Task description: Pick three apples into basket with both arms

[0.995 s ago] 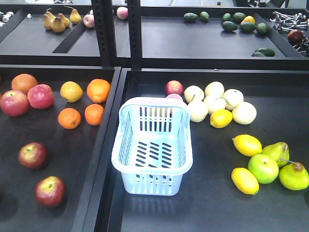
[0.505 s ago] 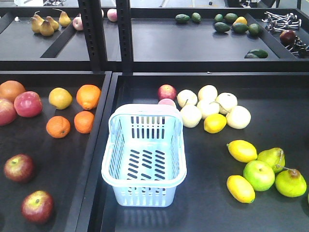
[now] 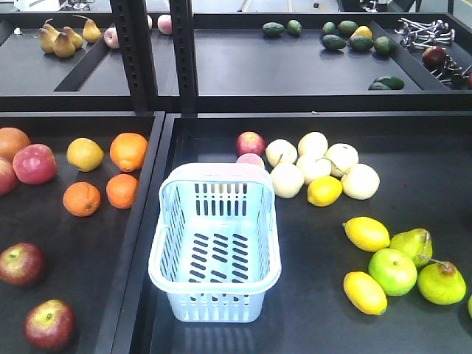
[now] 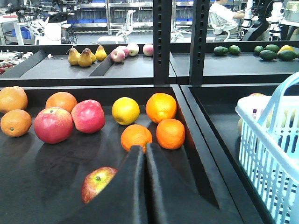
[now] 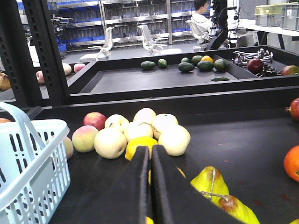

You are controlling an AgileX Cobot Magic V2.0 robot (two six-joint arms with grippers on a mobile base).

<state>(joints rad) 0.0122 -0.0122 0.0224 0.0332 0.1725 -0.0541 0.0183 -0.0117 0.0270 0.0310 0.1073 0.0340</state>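
Note:
Two dark red apples with yellow-green stem patches lie at the lower left of the left tray, one point(image 3: 21, 263) above the other point(image 3: 49, 323). The left wrist view shows one such apple point(image 4: 97, 183), partly hidden behind my left gripper point(image 4: 144, 149), which is shut and holds nothing. The pale blue basket point(image 3: 217, 172) stands empty in the right tray beside the divider; it also shows at the edges of both wrist views point(image 4: 266, 140) point(image 5: 28, 158). My right gripper point(image 5: 150, 149) is shut and empty, pointing at a lemon point(image 5: 140, 144). Neither gripper appears in the front view.
Oranges point(image 3: 122, 190) and pink-red apples point(image 3: 34, 163) fill the left tray's back. A small red apple point(image 3: 250, 142), pale round fruit point(image 3: 313, 164), lemons point(image 3: 366, 234) and green pears point(image 3: 441, 283) lie around the basket. Black posts point(image 3: 183, 55) rise behind; a raised divider point(image 3: 144, 236) separates the trays.
The whole front view has slid left and down in the frame, so the basket and fruit sit further left. No fruit moved relative to the trays.

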